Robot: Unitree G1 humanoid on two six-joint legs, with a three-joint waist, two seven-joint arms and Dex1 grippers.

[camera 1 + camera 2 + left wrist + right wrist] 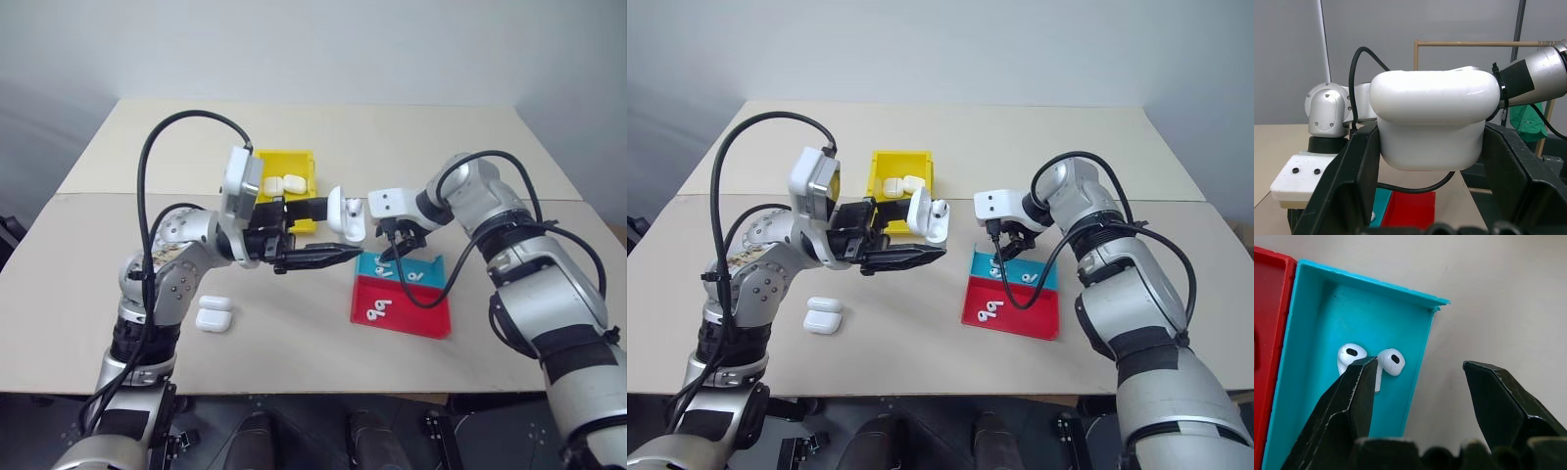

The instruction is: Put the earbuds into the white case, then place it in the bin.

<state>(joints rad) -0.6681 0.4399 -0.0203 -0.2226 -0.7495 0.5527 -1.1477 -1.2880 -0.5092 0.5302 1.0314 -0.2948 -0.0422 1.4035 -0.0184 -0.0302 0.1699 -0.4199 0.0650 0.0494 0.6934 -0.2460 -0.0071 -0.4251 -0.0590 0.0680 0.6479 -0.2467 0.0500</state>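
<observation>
Beside right fingers [1342, 406], earbuds [1371, 360], blue tray [1312, 333]

Both arms are built of rounded silver-grey metal segments joined by black bands, with thick black cables looping loosely from the forearms to the wrists. The left arm carries a patch of coloured markings near its elbow and small dark screws on its housings. Each wrist ends in a boxy white module; the right one shows two dark screw holes. The left claw [338, 253] and right claw [394, 252] have black, angular, tapered fingers [1347, 404].
</observation>
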